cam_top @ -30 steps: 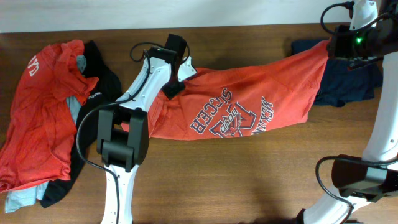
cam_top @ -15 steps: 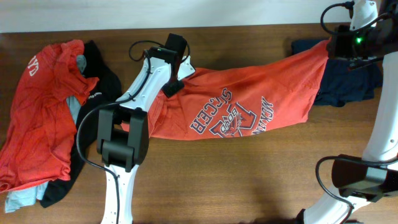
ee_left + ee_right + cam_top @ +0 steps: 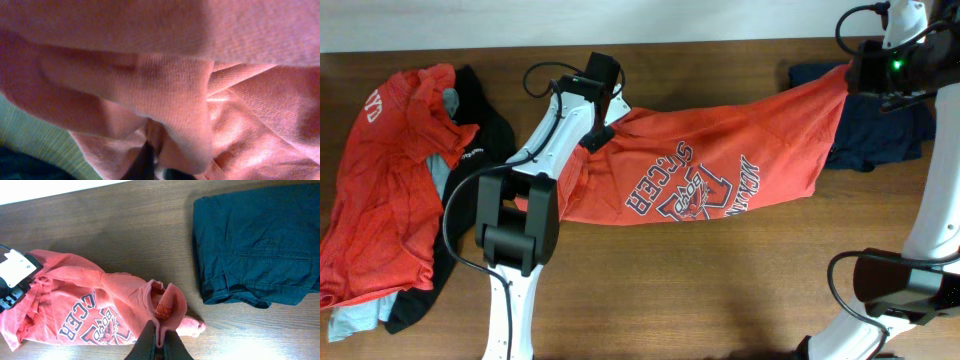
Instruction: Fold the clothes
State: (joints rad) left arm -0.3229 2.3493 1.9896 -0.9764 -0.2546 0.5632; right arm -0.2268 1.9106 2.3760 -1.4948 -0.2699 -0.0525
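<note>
the arms are stretching an orange-red t-shirt (image 3: 720,170) over the desk (image 3: 720,290).
left end effector (image 3: 595,135) and right end effector (image 3: 860,75) are each pinching an end; no fold is showing yet, and the heap (image 3: 395,180) is waiting.

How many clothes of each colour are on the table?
Orange-red: 2, the stretched T-shirt and the piled shirt
Black: 1, the black garment
Pale grey-blue: 1, the grey-blue piece
Navy: 1, the navy piece
Total: 5

The shirt (image 3: 740,150) was orange-red with dark lettering, the trousers (image 3: 260,240) dark navy, the table (image 3: 720,290) brown woodgrain.
</note>
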